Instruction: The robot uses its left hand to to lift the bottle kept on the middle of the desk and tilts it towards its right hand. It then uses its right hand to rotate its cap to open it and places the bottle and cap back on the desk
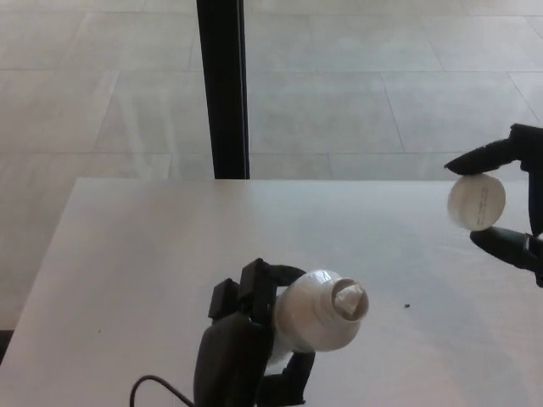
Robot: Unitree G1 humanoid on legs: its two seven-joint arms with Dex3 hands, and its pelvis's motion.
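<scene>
From where I stand, the white desk [127, 254] runs bare along its left side, with a black post [223, 85] rising behind its far edge against the pale tiled floor [382, 76]. A thin dark cable [157, 386] curls at the very bottom, just left of the robot's arm.

Move right and there is the left hand [242, 339], coming up from the lower edge with its black fingers wrapped around the white bottle [318, 312]. The bottle is held off the desk, tilted so that its open neck points to the right and a little toward the camera — the cap is plainly off, and something pale shows inside the mouth, though I cannot tell what it is.

A tiny dark speck [406, 306] sits on the tabletop between the two hands.

At the far right edge, the right hand [516, 203] is only partly in the picture. A finger above and one below pinch the round white cap [476, 202] between them, its flat face turned toward us. It hangs above the desk, well apart from the bottle.

So the unscrewing looks finished; what remains, I'd judge, is the putting down. The right hand needs to lower the cap onto clear desk and let go of it. The left needs to bring the bottle upright before setting its base down — if it releases while tilted, the bottle could roll or tip.
</scene>
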